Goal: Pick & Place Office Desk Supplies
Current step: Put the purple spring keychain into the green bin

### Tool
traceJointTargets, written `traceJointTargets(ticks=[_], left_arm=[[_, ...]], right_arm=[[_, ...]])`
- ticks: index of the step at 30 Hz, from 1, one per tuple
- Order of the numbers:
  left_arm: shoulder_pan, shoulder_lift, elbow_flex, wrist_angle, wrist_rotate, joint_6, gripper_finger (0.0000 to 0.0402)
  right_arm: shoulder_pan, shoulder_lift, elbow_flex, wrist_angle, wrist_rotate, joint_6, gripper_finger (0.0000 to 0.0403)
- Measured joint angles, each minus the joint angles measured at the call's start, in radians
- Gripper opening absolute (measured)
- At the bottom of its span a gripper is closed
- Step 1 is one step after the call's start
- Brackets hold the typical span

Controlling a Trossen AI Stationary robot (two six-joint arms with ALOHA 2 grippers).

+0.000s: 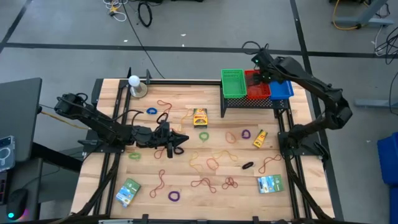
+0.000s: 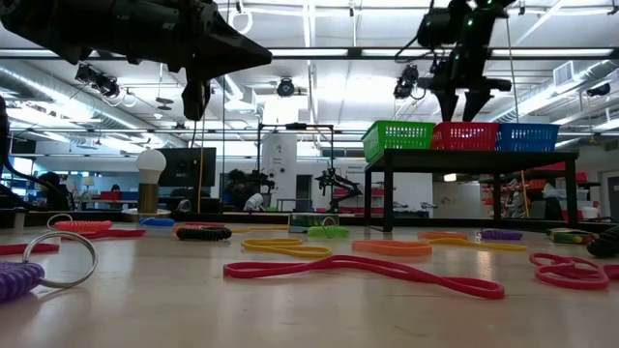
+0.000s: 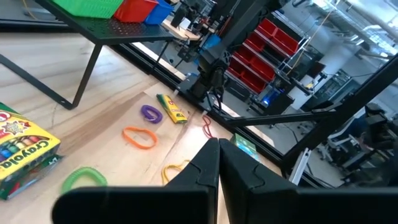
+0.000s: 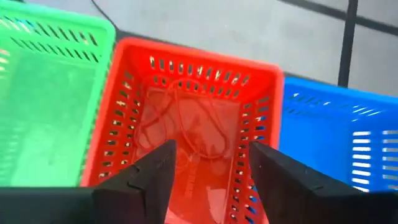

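I have the right gripper (image 4: 208, 171) above the red basket (image 4: 189, 62) on the black rack (image 1: 252, 102), fingers spread with nothing between them; thin red rubber bands (image 4: 186, 134) lie on the basket floor, so at least one sort is done. The green basket (image 4: 43, 93) and blue basket (image 4: 336, 130) look empty, though I see only part of each. My left gripper (image 3: 217, 165) hovers well above mid-table, pinched shut, empty as far as I can tell. Most remains: the crayon box (image 1: 199, 116), the small yellow crayon box, both green-blue packets (image 1: 128, 191) and many loose bands.
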Motion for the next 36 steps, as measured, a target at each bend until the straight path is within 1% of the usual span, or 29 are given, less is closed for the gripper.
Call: traceJointTargets(ticks=[2,4,7,10,14,16,18,21,23,26,28,31,34,36], left_arm=[[0.000,0.000,0.000,0.000,0.000,-0.003,0.0011],[0.000,0.000,0.000,0.000,0.000,-0.003,0.0011],[0.000,0.000,0.000,0.000,-0.002,-0.008,0.0011],[0.005,0.000,0.000,0.000,-0.001,-0.031,0.0012],[0.012,0.000,0.000,0.000,0.022,-0.036,0.0011],[0.005,0.000,0.000,0.000,0.021,-0.013,0.0008],[-0.004,0.000,0.004,-0.002,0.023,0.002,0.0006],[-0.016,0.000,0.024,-0.020,0.024,0.002,0.0006],[-0.025,0.000,0.045,-0.077,0.024,0.005,0.0006],[-0.043,0.000,0.091,-0.198,0.042,0.010,0.0006],[-0.055,0.000,0.124,-0.314,0.066,-0.004,0.0006],[-0.078,0.000,0.169,-0.447,0.076,-0.027,0.0006],[-0.096,0.000,0.188,-0.520,0.056,-0.046,0.0006],[-0.102,0.002,0.188,-0.528,0.026,-0.066,0.0006]], right_arm=[[0.003,-0.040,0.000,0.008,-0.012,-0.024,0.0209],[0.018,-0.086,0.000,0.007,-0.039,-0.054,0.0198],[0.084,-0.165,-0.002,0.009,-0.054,-0.089,0.0163],[0.201,-0.242,-0.033,0.049,-0.053,-0.098,0.0109],[0.406,-0.336,-0.137,0.169,-0.054,-0.079,0.0029],[0.511,-0.370,-0.202,0.230,-0.052,-0.074,0.0009],[0.622,-0.395,-0.267,0.289,-0.016,-0.072,0.0012],[0.780,-0.419,-0.348,0.368,0.075,-0.056,0.0018],[0.874,-0.421,-0.391,0.412,0.122,-0.056,0.0014],[0.984,-0.419,-0.445,0.489,0.158,-0.055,0.0006],[1.038,-0.418,-0.482,0.529,0.159,-0.033,0.0005],[1.093,-0.418,-0.523,0.547,0.160,0.049,0.0011],[1.140,-0.418,-0.564,0.550,0.157,0.131,0.0022],[1.161,-0.418,-0.597,0.556,0.153,0.207,0.0028]])
